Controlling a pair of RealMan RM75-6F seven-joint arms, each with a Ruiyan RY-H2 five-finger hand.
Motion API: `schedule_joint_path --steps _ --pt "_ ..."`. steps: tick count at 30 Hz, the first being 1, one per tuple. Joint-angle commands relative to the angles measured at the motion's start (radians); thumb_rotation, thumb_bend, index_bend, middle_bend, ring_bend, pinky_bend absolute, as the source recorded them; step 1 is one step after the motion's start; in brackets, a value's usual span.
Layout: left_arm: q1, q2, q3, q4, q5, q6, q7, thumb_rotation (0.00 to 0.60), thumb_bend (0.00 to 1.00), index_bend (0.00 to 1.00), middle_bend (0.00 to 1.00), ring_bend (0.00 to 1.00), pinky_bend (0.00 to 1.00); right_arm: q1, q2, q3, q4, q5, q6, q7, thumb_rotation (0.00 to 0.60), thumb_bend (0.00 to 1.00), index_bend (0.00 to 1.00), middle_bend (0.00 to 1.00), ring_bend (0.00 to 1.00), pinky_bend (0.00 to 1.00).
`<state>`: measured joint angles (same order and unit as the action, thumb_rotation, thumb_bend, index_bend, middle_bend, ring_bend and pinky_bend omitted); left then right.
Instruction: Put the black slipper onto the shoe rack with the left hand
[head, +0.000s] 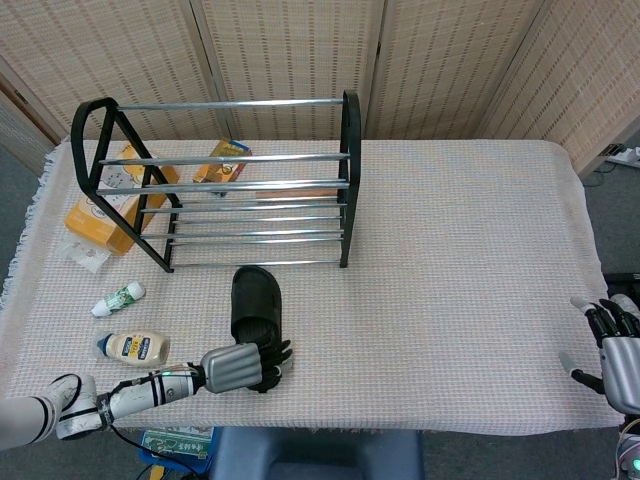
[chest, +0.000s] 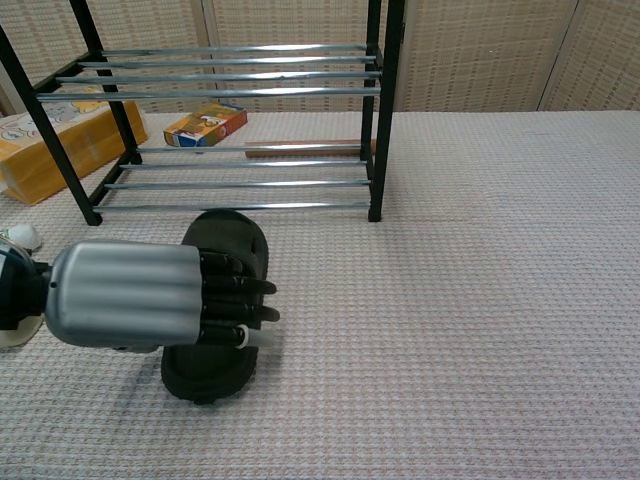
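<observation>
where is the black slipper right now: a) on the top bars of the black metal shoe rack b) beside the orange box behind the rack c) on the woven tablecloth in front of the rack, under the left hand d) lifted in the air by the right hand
c: the black slipper lies flat on the woven tablecloth in front of the black metal shoe rack, with the left hand over its near end.
</observation>
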<state>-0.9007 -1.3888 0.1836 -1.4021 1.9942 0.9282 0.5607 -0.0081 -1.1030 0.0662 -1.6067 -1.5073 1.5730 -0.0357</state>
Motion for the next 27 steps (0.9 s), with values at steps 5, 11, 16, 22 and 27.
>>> schedule_joint_path --steps 5,11,16,22,27 --pt "-0.018 0.014 -0.039 -0.077 -0.046 -0.097 0.090 0.600 0.22 0.08 0.10 0.05 0.25 -0.003 -0.001 0.000 0.007 0.003 0.001 0.008 0.600 0.21 0.15 0.25 0.18 0.20" --pt "-0.018 0.009 -0.059 -0.094 -0.077 -0.150 0.155 0.600 0.22 0.10 0.10 0.05 0.25 -0.010 0.000 -0.001 0.013 0.007 0.005 0.017 0.600 0.21 0.15 0.25 0.18 0.20" --pt "-0.020 0.005 -0.065 -0.105 -0.083 -0.166 0.180 0.600 0.22 0.16 0.10 0.05 0.25 -0.010 -0.002 -0.001 0.016 0.007 0.003 0.020 0.600 0.21 0.15 0.25 0.18 0.20" --pt "-0.028 -0.004 -0.064 -0.102 -0.079 -0.181 0.180 0.600 0.22 0.28 0.13 0.07 0.25 -0.009 -0.002 0.000 0.017 0.008 0.001 0.020 0.600 0.21 0.15 0.25 0.18 0.20" --pt "-0.039 -0.009 -0.061 -0.097 -0.069 -0.181 0.165 0.600 0.22 0.34 0.18 0.12 0.25 -0.011 -0.002 0.000 0.016 0.011 0.000 0.019 0.600 0.21 0.15 0.25 0.18 0.20"
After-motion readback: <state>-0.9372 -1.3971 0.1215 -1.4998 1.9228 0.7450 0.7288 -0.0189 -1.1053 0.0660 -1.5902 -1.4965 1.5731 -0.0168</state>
